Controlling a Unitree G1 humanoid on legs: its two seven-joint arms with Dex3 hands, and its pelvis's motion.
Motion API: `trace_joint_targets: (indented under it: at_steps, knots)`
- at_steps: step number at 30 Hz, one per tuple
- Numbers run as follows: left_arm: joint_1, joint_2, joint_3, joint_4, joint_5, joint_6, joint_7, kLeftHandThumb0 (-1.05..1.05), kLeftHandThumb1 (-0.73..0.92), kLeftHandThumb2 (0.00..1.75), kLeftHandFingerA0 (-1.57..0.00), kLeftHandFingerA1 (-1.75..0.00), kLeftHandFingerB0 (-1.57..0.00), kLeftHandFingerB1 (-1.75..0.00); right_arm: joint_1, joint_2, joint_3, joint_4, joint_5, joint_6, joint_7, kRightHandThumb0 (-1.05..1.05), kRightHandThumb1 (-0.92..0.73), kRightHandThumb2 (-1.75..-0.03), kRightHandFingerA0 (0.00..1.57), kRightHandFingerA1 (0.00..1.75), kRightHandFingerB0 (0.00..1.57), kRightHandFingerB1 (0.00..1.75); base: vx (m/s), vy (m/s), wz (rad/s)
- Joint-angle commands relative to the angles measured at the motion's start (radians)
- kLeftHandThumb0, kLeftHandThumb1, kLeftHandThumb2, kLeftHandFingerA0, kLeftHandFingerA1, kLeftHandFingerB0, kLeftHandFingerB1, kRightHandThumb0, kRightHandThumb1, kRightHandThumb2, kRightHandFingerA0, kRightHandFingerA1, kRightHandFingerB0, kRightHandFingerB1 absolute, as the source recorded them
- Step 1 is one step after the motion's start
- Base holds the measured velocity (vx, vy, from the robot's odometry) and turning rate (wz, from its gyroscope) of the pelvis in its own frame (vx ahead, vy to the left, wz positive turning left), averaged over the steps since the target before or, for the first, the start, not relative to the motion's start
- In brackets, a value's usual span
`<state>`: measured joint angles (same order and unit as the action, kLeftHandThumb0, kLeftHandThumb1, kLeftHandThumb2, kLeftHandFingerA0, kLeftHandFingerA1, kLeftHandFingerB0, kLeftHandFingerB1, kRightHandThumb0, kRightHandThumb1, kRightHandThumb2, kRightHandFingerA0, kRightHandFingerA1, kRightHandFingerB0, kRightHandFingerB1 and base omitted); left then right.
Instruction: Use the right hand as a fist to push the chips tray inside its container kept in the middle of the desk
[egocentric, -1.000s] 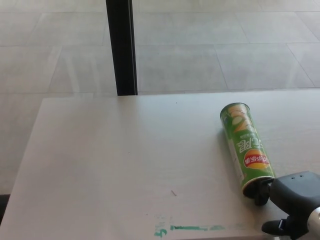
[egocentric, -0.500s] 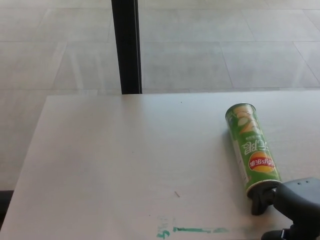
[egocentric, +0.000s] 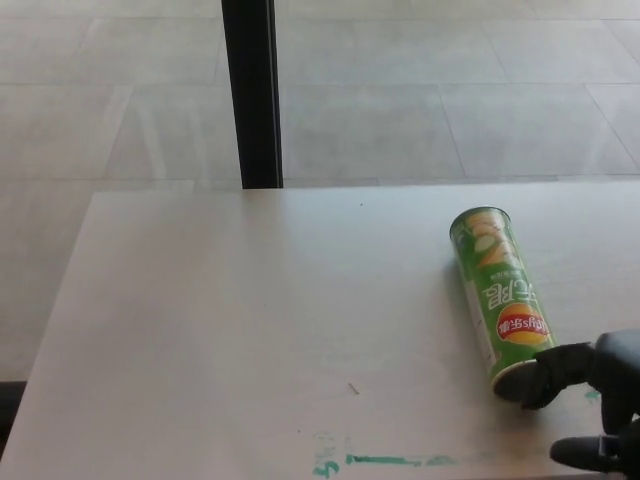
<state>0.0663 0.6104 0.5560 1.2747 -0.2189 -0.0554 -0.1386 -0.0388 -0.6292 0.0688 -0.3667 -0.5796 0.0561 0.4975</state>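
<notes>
A green cardboard chips container (egocentric: 502, 296) lies on its side at the white desk's (egocentric: 220, 330) right, long axis running away from the clenched black right hand (egocentric: 585, 385) touching its near end.

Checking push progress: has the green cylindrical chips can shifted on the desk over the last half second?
No. The green chips can keeps its spot relative to the green smear on the desk.

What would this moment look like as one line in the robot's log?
right hand at near end of chips can | can lying on desk | left hand unseen
</notes>
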Motion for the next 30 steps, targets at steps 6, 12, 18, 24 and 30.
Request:
trace_joint_targets:
  at_steps: [6,12,18,24,30]
  knots:
    - [0.024,0.006,0.007,0.014,-0.016,-0.011,0.0,-0.78,0.92,0.7,-0.54,-0.65,-0.43,-0.5,0.097,0.068,-0.657,0.095,0.514,-0.032,-0.03,-0.69,-0.73,-0.61,0.85,1.13,0.55,0.73,0.0,0.0,0.0]
    - [0.031,0.002,0.011,0.011,-0.02,-0.016,-0.006,-0.83,0.92,0.68,-0.57,-0.74,-0.45,-0.51,0.115,0.113,-0.809,0.334,0.499,-0.132,-0.19,-0.66,-0.73,-0.62,0.83,1.28,0.5,0.75,0.0,0.0,0.0]
    - [0.03,-0.006,0.016,0.013,-0.023,-0.016,-0.004,-0.79,0.72,1.12,-0.51,-0.71,-0.35,-0.58,0.036,0.121,-0.881,0.689,0.493,-0.24,-0.374,-0.64,-0.77,-0.67,0.71,1.39,0.46,0.68,0.0,0.0,0.0]
    - [0.024,-0.01,0.02,0.012,-0.027,-0.006,0.006,-0.8,0.92,0.67,-0.56,-0.68,-0.43,-0.48,0.015,0.099,-0.913,1.047,0.475,-0.356,-0.555,-0.51,-0.78,-0.67,0.71,1.43,0.39,0.66,0.0,0.0,0.0]
    - [0.021,-0.008,0.016,0.012,-0.02,-0.011,0.004,-0.8,0.92,0.68,-0.54,-0.66,-0.41,-0.48,-0.025,0.108,-0.99,1.239,0.568,-0.341,-0.586,-0.57,-0.78,-0.68,0.67,1.48,0.38,0.69,0.0,0.0,0.0]
